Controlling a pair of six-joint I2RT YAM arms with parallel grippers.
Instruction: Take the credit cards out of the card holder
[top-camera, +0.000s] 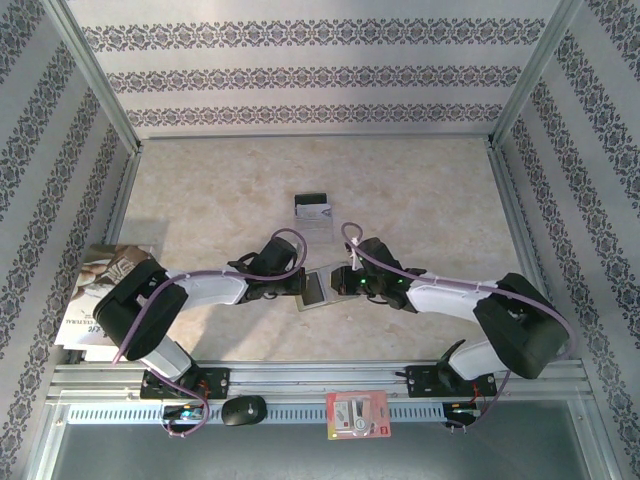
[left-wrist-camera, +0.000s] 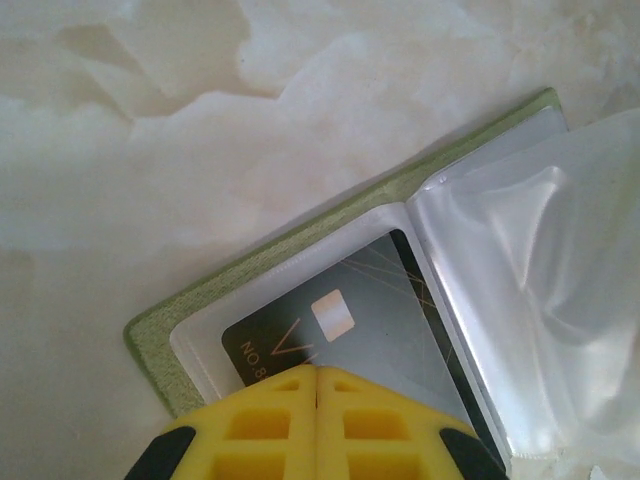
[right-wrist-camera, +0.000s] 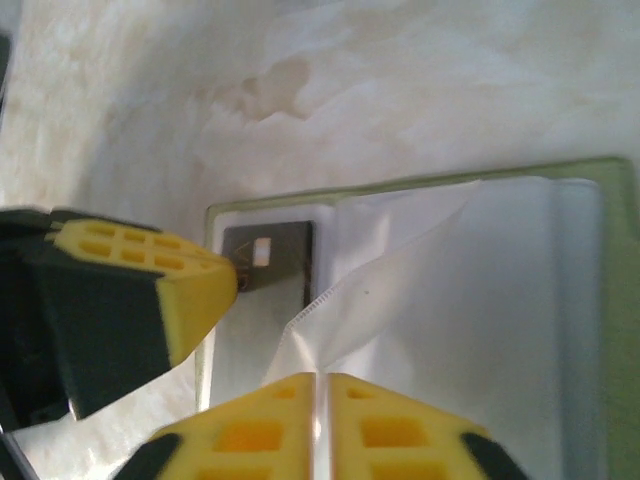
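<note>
One card (top-camera: 313, 205) lies out beyond my closed left claw (left-wrist-camera: 316, 385), another card (left-wrist-camera: 360, 320) waits in the card holder (left-wrist-camera: 290, 243), right claw (right-wrist-camera: 320, 385) releasing its sleeve (right-wrist-camera: 450, 300).

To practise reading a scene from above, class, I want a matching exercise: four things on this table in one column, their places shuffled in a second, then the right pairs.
Things
1 card holder
2 red-and-white packet
3 loose credit cards
4 magazine

Places
A at the left edge of the table
B lying open at the table's middle
C on the near rail
D farther back than the holder

Pairs: 1-B, 2-C, 3-D, 4-A
</note>
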